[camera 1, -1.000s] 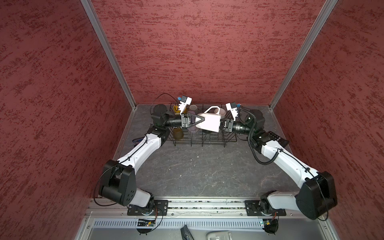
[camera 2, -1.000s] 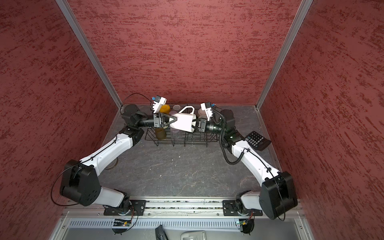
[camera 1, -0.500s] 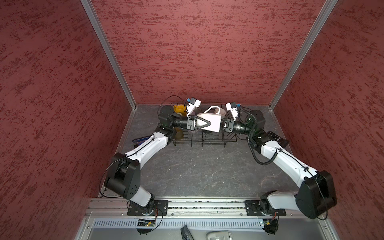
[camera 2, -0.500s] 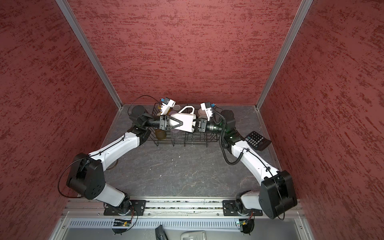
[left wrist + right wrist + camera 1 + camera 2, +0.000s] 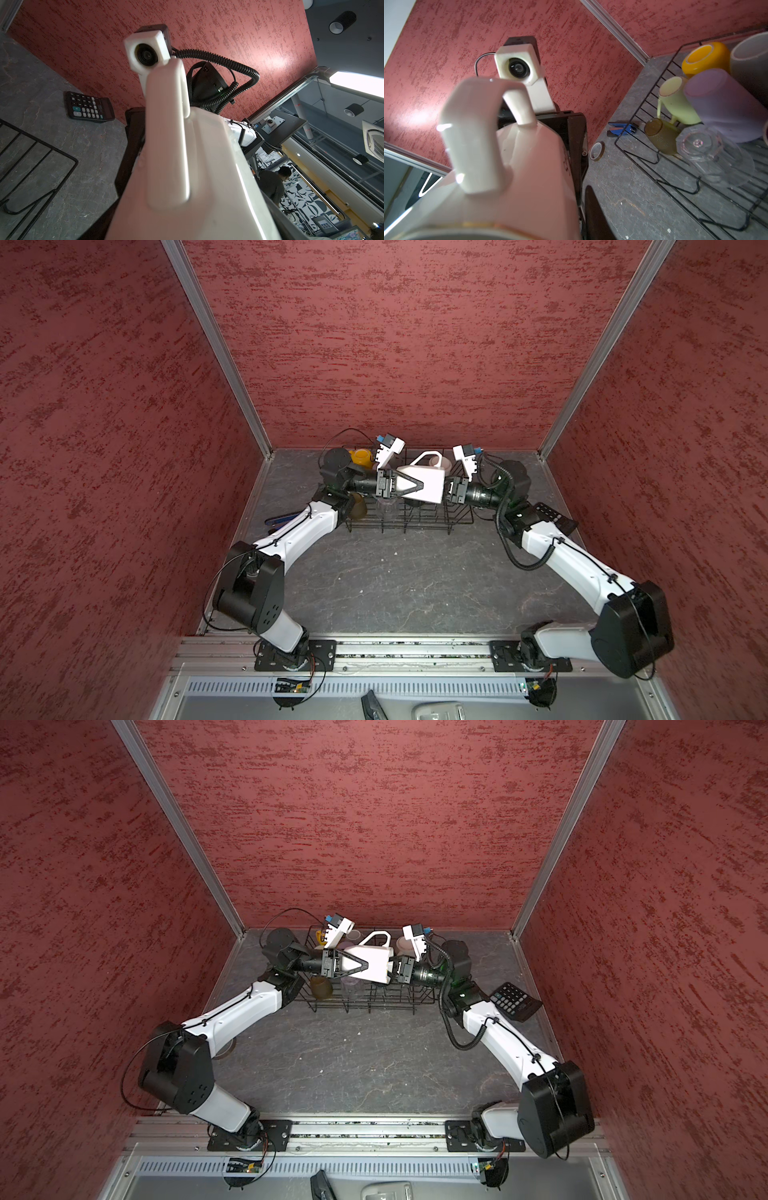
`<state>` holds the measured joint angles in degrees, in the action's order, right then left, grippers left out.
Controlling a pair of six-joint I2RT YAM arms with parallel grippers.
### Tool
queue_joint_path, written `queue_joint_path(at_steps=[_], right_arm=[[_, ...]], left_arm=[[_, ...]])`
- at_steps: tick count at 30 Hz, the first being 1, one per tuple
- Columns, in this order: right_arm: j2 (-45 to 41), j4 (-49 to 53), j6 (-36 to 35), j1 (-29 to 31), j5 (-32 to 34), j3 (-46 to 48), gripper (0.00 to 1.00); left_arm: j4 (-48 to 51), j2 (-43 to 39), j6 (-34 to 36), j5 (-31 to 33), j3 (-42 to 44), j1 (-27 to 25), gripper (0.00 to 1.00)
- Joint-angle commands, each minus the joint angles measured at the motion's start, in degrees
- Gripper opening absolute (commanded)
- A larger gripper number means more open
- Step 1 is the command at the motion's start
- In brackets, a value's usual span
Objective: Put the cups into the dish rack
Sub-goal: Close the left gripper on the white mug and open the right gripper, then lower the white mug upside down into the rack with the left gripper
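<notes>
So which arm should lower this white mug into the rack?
Left, probably: the left tool straddles the white mug over the dish rack; the right tool only meets its rim end. Grip firmness unclear.

White faceted mug before red walls, mixed colours in the black dish rack
The walls are dull red with darker streaks; the worktop is dark grey with pale veins. In the dish rack: a yellow mug, a pale green mug, a frosted lilac tumbler, an olive-brown glass with fine dots, a clear glass. The calculator is black with white keys and one teal key. The arms are white with black joints.
</notes>
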<state>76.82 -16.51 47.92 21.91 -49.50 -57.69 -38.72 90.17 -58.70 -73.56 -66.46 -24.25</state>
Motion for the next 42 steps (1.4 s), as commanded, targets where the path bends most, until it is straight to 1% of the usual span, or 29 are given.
queue_joint_path(at_steps=[1, 4, 7, 9, 11, 14, 16, 18, 22, 25, 30, 35, 39, 42], right_arm=[[-1.26, 5.1, -2.06, -0.91, 7.28, -1.25, 0.33], [-3.0, 7.53, -2.24, -2.18, 12.17, -0.61, 0.45], [-5.51, 11.9, -3.09, -4.04, 17.68, -0.05, 0.55], [-7.5, 14.79, -3.59, -5.87, 21.52, 0.72, 0.63], [-9.94, 18.33, -4.61, -7.85, 25.57, 1.41, 0.74], [-13.5, 21.77, -5.92, -10.51, 29.44, 2.56, 0.9], [-15.54, 23.58, -6.49, -11.69, 31.32, 3.19, 0.98], [-17.03, 24.54, -6.87, -12.56, 32.11, 3.84, 0.99], [-19.36, 26.8, -8.06, -13.28, 33.48, 4.25, 0.99], [-20.66, 28.5, -8.96, -13.62, 34.23, 4.13, 0.99], [-23.95, 30.45, -9.19, -14.51, 35.23, 2.75, 0.99], [-26.49, 32.74, -10.88, -14.75, 37.06, -0.33, 0.99], [-27.09, 33.46, -11.41, -14.86, 36.96, -0.92, 0.99], [-27.5, 33.51, -11.36, -14.8, 36.87, -0.37, 0.99]], left_arm=[[-0.35, -0.62, 1.17, -0.44, -3.32, -0.47, 0.0], [4.06, -0.69, 3.69, 1.05, -4.07, 0.06, 0.0], [16.88, -0.49, 10.19, 3.47, -6.79, 0.17, 0.0], [25.82, -0.27, 16.25, 5.86, -9.53, 0.0, 0.0], [38.24, 0.49, 23.5, 9.74, -13.49, -0.22, 0.0], [51.26, 2.5, 33.67, 15.29, -19.15, -0.86, 0.0], [58.93, 5.03, 39.24, 19.04, -23.51, -1.38, 0.0], [66.54, 8.41, 44.06, 22.06, -29.23, -2.01, 0.0], [81.32, 16.43, 53.17, 32.16, -41.58, -5.07, 0.0], [88.11, 21.8, 56.18, 38.13, -49.2, -6.76, 0.0], [95.96, 29.65, 58.86, 43.95, -59.47, -8.79, 0.0], [103.63, 37.17, 61.71, 52.03, -70.48, -11.84, 0.0], [105.05, 40.41, 62.04, 57.72, -74.55, -12.95, 0.0], [104.32, 40.98, 62.26, 60.73, -74.78, -13.63, 0.0]])
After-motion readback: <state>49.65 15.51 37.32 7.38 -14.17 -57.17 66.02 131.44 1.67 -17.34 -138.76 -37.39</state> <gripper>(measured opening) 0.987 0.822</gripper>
